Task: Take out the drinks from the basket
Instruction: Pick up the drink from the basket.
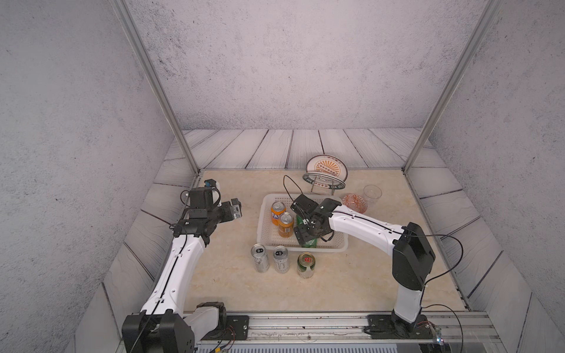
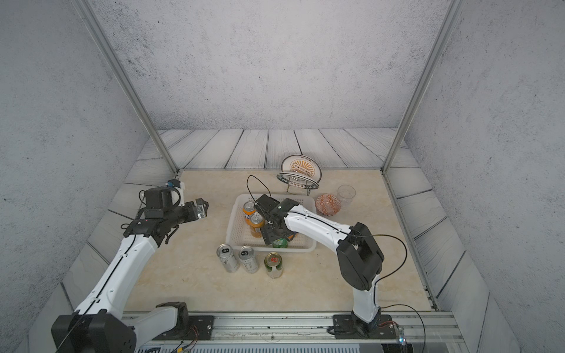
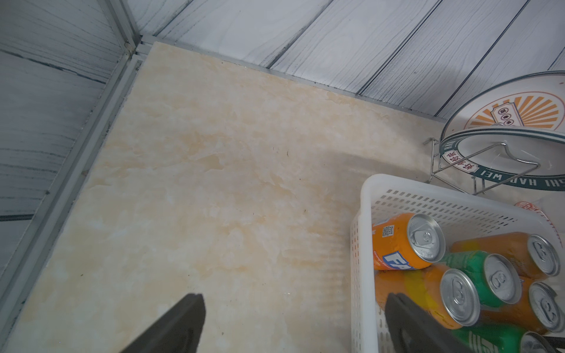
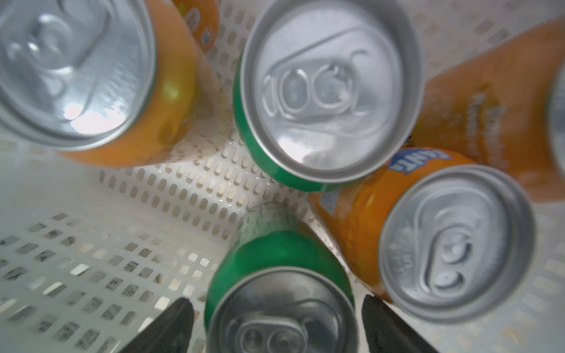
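- Corner orange can point(image 3: 403, 244), in the basket's far left corner: big blue-and-white letters "FA", the rest of the word turned out of sight. A small QR code sits above them. The same "FA" shows in a top view point(image 1: 277, 214).
- Second orange can point(image 4: 428, 238), standing beside the green cans: a blue label reading "FANTA".
- Front plate point(image 3: 501, 180), on the rack near the desk's far edge: white capitals "HAO WEI" on the dark green rim, next to red Chinese characters on a white patch.
- Rear plate point(image 3: 519, 113): Chinese characters on a sign in the sunburst, too small to read.
- Slim silver cans point(image 1: 260, 258) and their green neighbour: markings unreadable.
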Tool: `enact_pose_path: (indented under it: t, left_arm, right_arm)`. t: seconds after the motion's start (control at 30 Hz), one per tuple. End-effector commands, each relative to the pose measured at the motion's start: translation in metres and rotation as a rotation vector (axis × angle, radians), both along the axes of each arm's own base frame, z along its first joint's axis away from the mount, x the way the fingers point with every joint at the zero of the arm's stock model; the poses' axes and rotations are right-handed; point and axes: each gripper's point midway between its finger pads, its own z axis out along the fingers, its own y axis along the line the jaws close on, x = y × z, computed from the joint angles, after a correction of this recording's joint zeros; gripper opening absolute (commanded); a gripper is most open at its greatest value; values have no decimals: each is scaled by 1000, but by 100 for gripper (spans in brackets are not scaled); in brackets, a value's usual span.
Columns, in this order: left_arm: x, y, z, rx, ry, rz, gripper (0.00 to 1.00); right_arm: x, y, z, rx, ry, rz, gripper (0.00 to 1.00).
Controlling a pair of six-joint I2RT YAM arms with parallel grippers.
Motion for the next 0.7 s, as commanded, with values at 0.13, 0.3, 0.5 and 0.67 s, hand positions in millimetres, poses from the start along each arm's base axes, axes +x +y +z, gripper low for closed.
enact_pose_path:
  t: [0.13,0.3,0.5,0.67]
  left_arm:
    - [2,-1,2,-42,1,-16,99]
    - [2,-1,2,-44,0,-17,99]
    - [2,-1,2,-48,-1,-19,99]
    - [3,-2,2,-51,-2,-22,99]
  right_arm:
    - [4,2,-22,-43,16,-16,80]
    - [3,2,-21,-35,15,-20,74]
    - [2,1,-8,-21,-1,-14,69]
    - [2,-1,12,-5,-29,-9,69]
